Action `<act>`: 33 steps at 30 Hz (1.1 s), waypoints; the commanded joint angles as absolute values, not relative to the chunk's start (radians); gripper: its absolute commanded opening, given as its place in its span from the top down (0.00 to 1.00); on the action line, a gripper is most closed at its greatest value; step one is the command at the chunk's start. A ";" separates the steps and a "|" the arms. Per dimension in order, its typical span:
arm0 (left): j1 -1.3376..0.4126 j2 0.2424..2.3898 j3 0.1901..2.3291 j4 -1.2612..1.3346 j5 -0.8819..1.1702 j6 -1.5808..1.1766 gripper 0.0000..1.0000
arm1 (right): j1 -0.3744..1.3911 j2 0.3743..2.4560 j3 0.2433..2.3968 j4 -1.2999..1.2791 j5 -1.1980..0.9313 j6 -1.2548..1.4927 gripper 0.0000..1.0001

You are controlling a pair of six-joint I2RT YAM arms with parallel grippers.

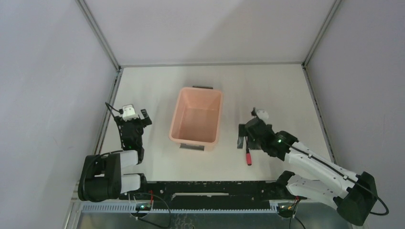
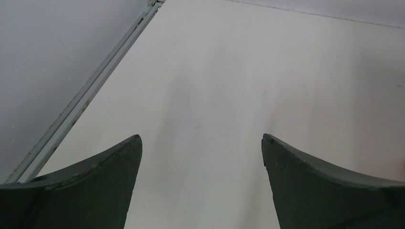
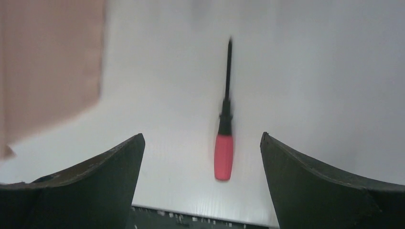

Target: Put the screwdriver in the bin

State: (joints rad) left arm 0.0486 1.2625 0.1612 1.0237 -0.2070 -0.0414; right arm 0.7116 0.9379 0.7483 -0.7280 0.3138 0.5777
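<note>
Since nothing's in the bin yet, I'd call this the very start of the job. The table is white and mostly bare, with the bin sitting near the middle, long side running away from the robot. From the top view its inside looks empty.

The left arm is folded up on the left side, well apart from the bin, and doesn't seem to be part of this. The right arm reaches in from the lower right toward the spot just right of the bin.

Left gripper: jaws spread wide, nothing between them, only bare table under it. Right gripper: also spread wide and not holding anything. It hangs over the screwdriver, which sits in the gap between the two fingers in the wrist view but isn't touching either one, as far as I can tell.

The screwdriver lies flat on the table, right of the bin and apart from it, close to the near edge. Red handle points back at the robot and the black shaft points away. The wrist shot is a bit blurry, so I can't say how high the fingers are above it.

So nothing is done, I'd say. What's left is coming down, closing on it, lifting, carrying it left over the bin and letting go. It's thin and flat on the table, so I'd guess the pinch is the fiddly part.
</note>
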 commanded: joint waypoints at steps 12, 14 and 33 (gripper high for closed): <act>0.046 1.258 0.193 1.052 -0.216 -0.023 0.00 | 0.794 1.143 0.476 -0.579 0.290 0.808 0.36; 0.046 1.258 0.194 1.052 -0.216 -0.023 0.00 | 0.786 1.147 0.477 -0.586 0.287 0.811 0.57; 0.046 1.258 0.193 1.052 -0.216 -0.023 0.00 | 0.549 1.072 1.240 -1.086 0.156 0.639 1.00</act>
